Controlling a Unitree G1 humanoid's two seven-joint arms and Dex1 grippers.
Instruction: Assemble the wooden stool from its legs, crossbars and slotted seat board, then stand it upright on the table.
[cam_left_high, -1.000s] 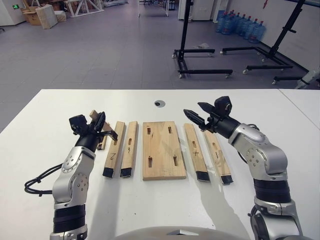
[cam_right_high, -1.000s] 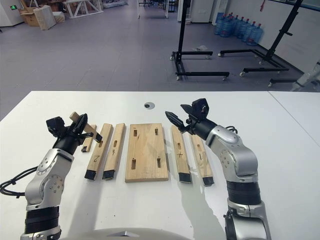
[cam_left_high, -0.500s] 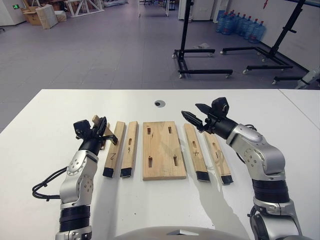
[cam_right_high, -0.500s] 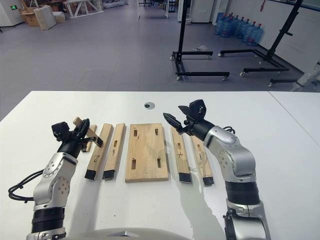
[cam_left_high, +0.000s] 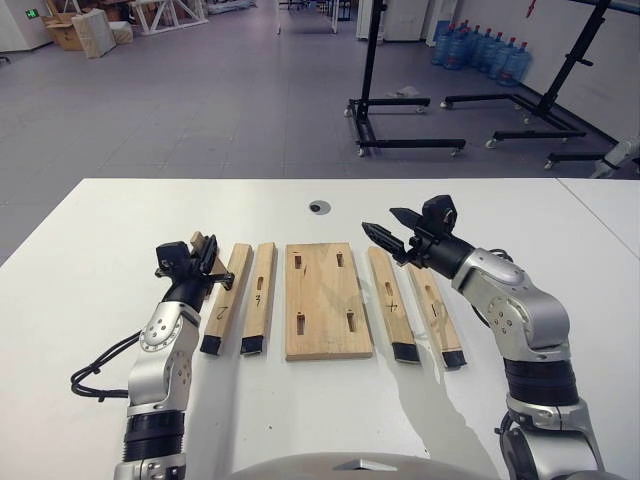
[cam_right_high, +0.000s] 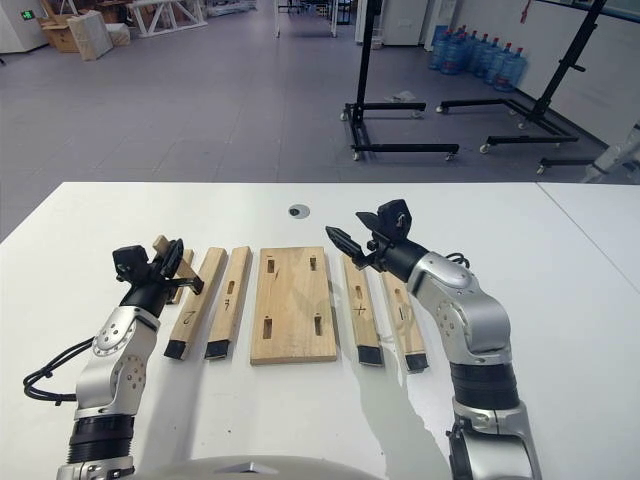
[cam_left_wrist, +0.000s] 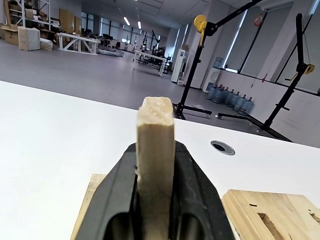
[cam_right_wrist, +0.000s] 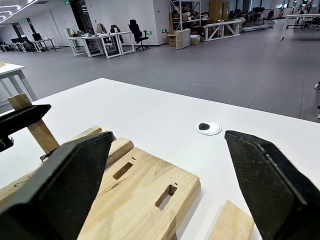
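The slotted seat board (cam_left_high: 325, 298) lies flat mid-table. Two legs (cam_left_high: 240, 297) lie to its left and two legs (cam_left_high: 412, 305) to its right. My left gripper (cam_left_high: 203, 265) hovers just left of the outer left leg, shut on a short wooden crossbar (cam_left_wrist: 156, 120) that sticks up between its fingers (cam_left_wrist: 117, 195). My right gripper (cam_left_high: 380, 222) is open above the far end of the inner right leg, its fingers (cam_right_wrist: 55, 185) spread wide with nothing between them. From the right wrist, the seat board (cam_right_wrist: 145, 200) lies below and the held crossbar (cam_right_wrist: 35, 125) stands beyond it.
A round cable hole (cam_left_high: 319, 207) sits in the white table (cam_left_high: 500, 210) behind the board. A black cable (cam_left_high: 95, 378) loops beside my left arm. Black stands (cam_left_high: 400, 110) and water bottles are on the floor beyond the table.
My left gripper has carried the crossbar down and right, closer to the outer left leg. The right gripper has drifted slightly left, still open.
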